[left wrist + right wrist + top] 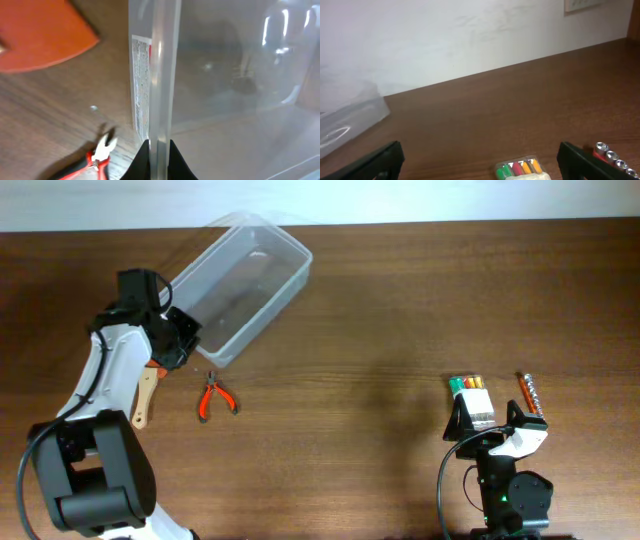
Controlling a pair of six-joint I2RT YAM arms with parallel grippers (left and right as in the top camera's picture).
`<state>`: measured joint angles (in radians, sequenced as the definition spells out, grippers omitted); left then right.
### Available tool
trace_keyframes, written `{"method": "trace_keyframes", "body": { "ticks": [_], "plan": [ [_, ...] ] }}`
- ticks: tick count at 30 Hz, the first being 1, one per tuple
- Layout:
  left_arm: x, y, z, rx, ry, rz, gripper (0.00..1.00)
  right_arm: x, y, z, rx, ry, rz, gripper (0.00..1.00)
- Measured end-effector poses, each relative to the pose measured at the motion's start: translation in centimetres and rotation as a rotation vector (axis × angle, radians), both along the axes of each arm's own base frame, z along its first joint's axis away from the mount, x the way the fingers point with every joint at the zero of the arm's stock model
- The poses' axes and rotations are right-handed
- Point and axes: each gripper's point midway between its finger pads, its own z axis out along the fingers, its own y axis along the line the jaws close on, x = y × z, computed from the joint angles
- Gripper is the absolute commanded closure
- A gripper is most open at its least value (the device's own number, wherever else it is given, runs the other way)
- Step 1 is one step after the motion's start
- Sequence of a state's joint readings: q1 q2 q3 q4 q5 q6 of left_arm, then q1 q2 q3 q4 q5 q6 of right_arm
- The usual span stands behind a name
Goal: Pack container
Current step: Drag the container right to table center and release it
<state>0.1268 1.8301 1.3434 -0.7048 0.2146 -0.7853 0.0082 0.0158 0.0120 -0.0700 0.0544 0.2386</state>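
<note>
The container (240, 285) sits far left on the table (380, 330). It looks light, bendy and slippery, so the rim is the best hold. Near, the right gripper (480, 157) gapes, holding nothing. The left gripper (157, 150) pinches the near rim. Beyond, the back edge is close; open room lies rightward.

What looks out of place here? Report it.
The container sits askew, diagonal to the table, its far corner seeming to overhang the back edge. The left end effector grips its near wall. Nothing looks spilled or damaged.
</note>
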Motion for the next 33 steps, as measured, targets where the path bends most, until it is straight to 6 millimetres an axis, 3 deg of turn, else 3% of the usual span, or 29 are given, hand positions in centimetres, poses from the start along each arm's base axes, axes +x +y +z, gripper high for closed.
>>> {"method": "trace_keyframes", "body": {
  "ticks": [3,8,13,19,24,28,33],
  "plan": [
    [1.7,-0.6,2.0,-0.020,-0.065,-0.059,0.98,0.0,0.0,0.0,0.000,0.000,0.000,0.01],
    [4.4,-2.1,7.5,-0.064,-0.199,-0.163,0.98,0.0,0.0,0.0,0.000,0.000,0.000,0.01],
    [4.7,-3.8,11.8,-0.050,-0.256,-0.288,0.98,0.0,0.0,0.0,0.000,0.000,0.000,0.01],
    [2.2,-7.5,14.4,0.004,-0.238,-0.490,0.98,0.0,0.0,0.0,0.000,0.000,0.000,0.01],
    [-1.6,-10.0,15.6,0.088,-0.186,-0.621,0.98,0.0,0.0,0.0,0.000,0.000,0.000,0.01],
    [-4.7,-11.5,15.7,0.142,-0.118,-0.702,0.98,0.0,0.0,0.0,0.000,0.000,0.000,0.01],
    [-6.3,-12.6,15.2,0.203,-0.062,-0.761,0.98,0.0,0.0,0.0,0.000,0.000,0.000,0.01]
  ]
}}
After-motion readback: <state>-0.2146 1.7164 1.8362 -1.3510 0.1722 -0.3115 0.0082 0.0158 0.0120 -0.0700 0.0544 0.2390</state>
